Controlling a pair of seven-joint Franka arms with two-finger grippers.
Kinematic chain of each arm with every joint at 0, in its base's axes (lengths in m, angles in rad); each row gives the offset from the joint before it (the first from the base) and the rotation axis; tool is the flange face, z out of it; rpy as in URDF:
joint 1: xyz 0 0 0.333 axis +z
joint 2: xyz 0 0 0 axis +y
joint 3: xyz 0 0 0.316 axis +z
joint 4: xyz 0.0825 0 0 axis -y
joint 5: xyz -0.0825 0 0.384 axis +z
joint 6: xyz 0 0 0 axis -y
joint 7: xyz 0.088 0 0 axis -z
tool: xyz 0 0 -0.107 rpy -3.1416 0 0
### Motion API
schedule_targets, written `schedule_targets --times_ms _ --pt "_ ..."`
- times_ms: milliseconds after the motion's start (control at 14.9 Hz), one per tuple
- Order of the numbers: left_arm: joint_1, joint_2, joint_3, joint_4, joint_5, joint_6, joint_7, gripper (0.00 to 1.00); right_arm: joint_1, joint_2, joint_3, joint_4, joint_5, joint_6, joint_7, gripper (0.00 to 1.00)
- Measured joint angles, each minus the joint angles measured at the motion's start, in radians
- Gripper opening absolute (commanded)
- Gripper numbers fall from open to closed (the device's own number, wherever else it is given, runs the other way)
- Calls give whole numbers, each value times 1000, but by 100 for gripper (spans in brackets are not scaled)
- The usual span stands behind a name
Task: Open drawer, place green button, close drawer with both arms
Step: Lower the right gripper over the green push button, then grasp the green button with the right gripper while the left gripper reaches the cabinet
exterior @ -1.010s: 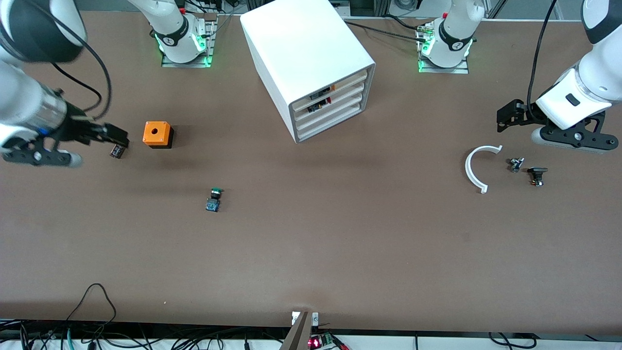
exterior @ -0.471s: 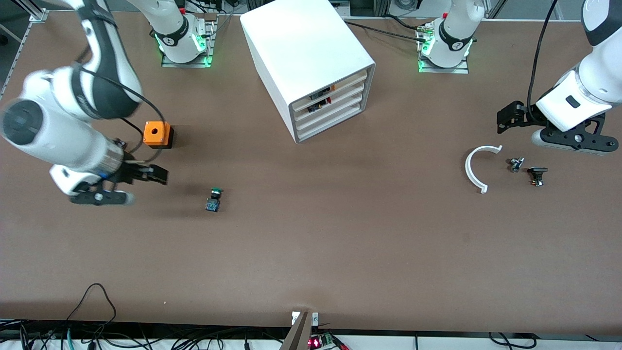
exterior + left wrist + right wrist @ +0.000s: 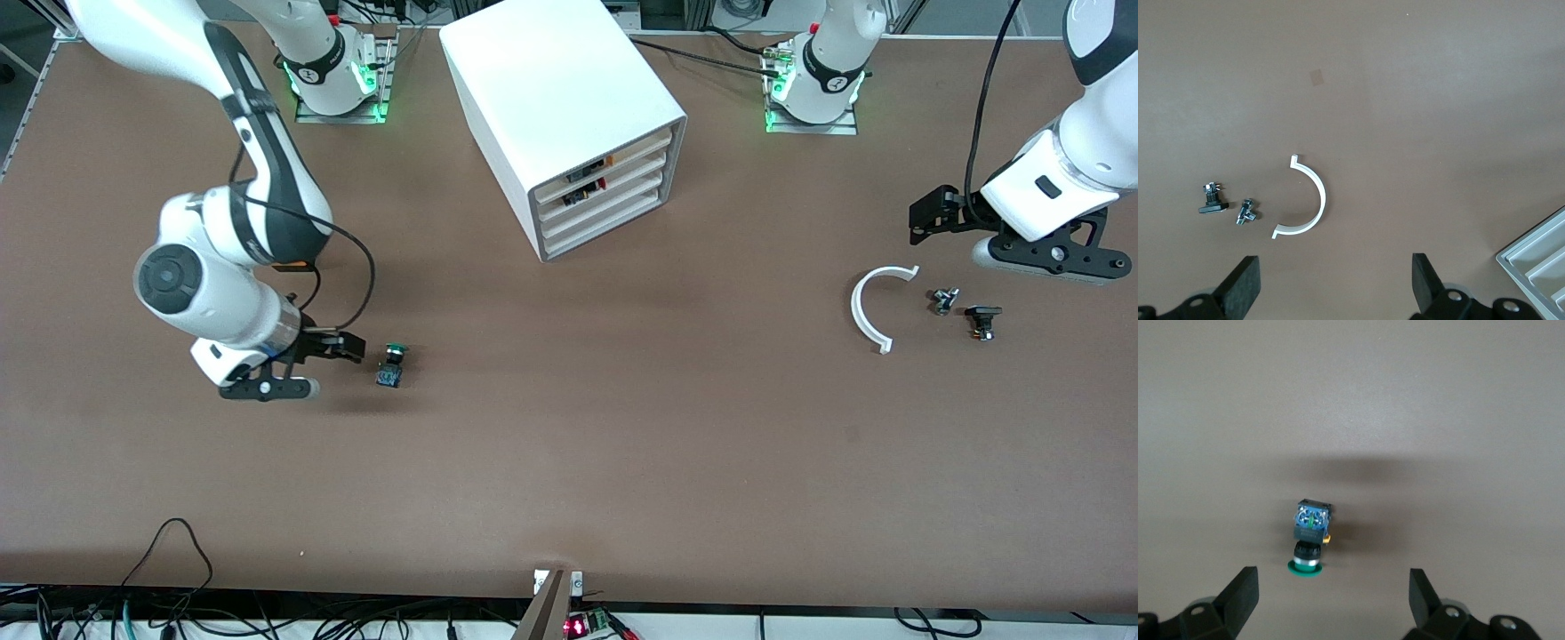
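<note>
1. Button (image 3: 389,365) lies on its side on the brown table (image 3: 569,444), toward the right arm's end, nearer the front camera than the cabinet (image 3: 569,124).
2. Right gripper (image 3: 342,348) hovers just beside the button, apart from it — jaws spread wide and empty; in the right wrist view the button (image 3: 1310,540) sits between the two fingertips (image 3: 1241,590), clear of both.
3. Drawer (image 3: 600,209), third front down, is shut.
4. Left gripper (image 3: 925,218) waits over the left arm's end of the table — jaws apart, holding nothing — near a white curved piece (image 3: 871,307) and two small dark parts (image 3: 965,311).
</note>
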Motion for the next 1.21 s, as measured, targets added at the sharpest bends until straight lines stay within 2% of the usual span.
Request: schedule_targets --times_ms 538,942,1010,1212 --pt "0 2 1 6 0 0 0 100 49 151 1 -5 1 208 64 100" --pt "0 8 1 7 0 0 0 100 52 202 -2 -5 1 234 72 100" --pt "0 9 1 7 0 0 0 100 52 205 -2 -5 1 234 72 99" --pt "0 11 1 9 -37 -47 0 100 52 206 -2 -6 1 234 72 86"
